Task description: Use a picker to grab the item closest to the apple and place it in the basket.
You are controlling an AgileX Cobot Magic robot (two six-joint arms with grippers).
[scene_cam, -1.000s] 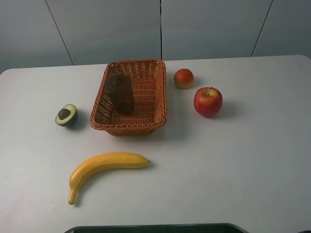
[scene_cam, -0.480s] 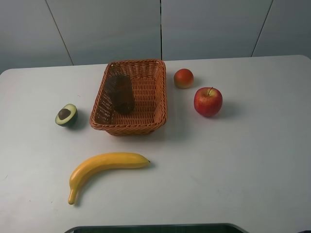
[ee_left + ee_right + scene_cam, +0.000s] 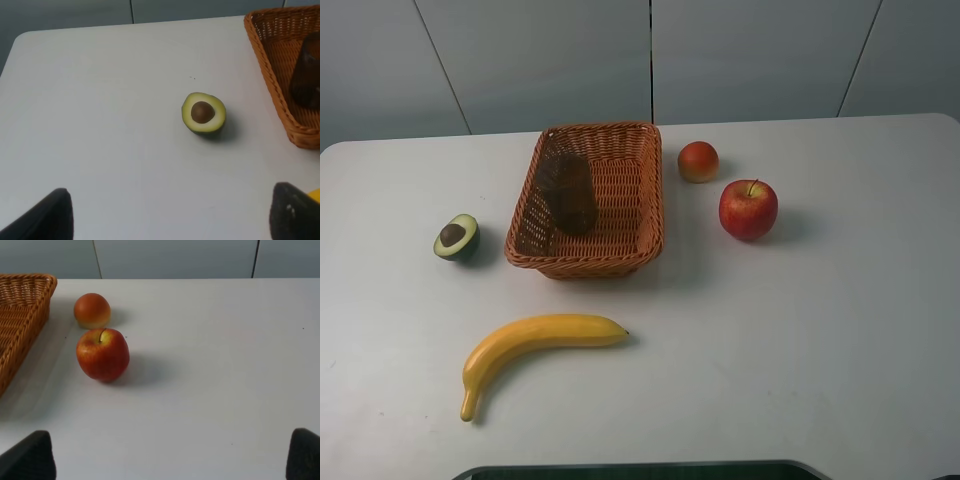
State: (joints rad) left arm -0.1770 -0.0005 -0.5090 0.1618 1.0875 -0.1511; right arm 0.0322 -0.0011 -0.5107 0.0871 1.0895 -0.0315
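A red apple (image 3: 748, 209) stands on the white table right of the wicker basket (image 3: 652, 200). Closest to it is a small orange-red round fruit (image 3: 698, 161), just behind the apple and beside the basket's far right corner. The right wrist view shows the apple (image 3: 102, 354), the small fruit (image 3: 92, 310) and a basket corner (image 3: 20, 320), all ahead of my open right gripper (image 3: 165, 457). My left gripper (image 3: 170, 220) is open too, with nothing between its fingers. Neither gripper shows in the exterior high view.
A dark brown object (image 3: 568, 192) lies inside the basket. Left of the basket sits an avocado half (image 3: 456, 237), which the left wrist view shows ahead of the left gripper as avocado half (image 3: 203, 113). A banana (image 3: 530, 345) lies near the table's front left.
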